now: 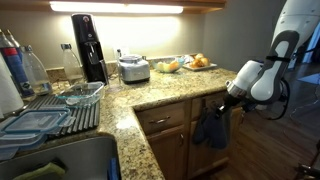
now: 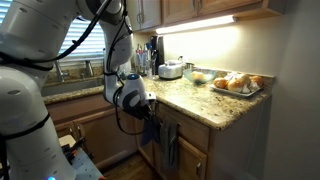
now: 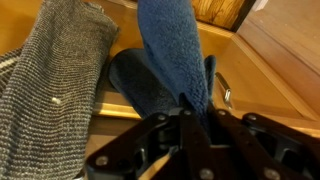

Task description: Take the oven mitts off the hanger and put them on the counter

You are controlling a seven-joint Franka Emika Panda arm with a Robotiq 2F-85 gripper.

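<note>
Your jaws are clamped shut on the oven mitts (image 3: 172, 50), which hang against the cabinet front (image 3: 270, 70), seemingly just under the counter (image 1: 170, 90) edge. A grey knitted towel (image 3: 55, 80) hangs just left of them in the wrist view. Farther back, food (image 1: 198, 61) sits on the counter.

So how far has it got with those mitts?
Only the grip is done so far: the mitts hang on the cabinet front, none on the counter. In hand: the pincer is shut, seemingly on a blue mitt. Left: lift them off and lay them on the counter.
</note>
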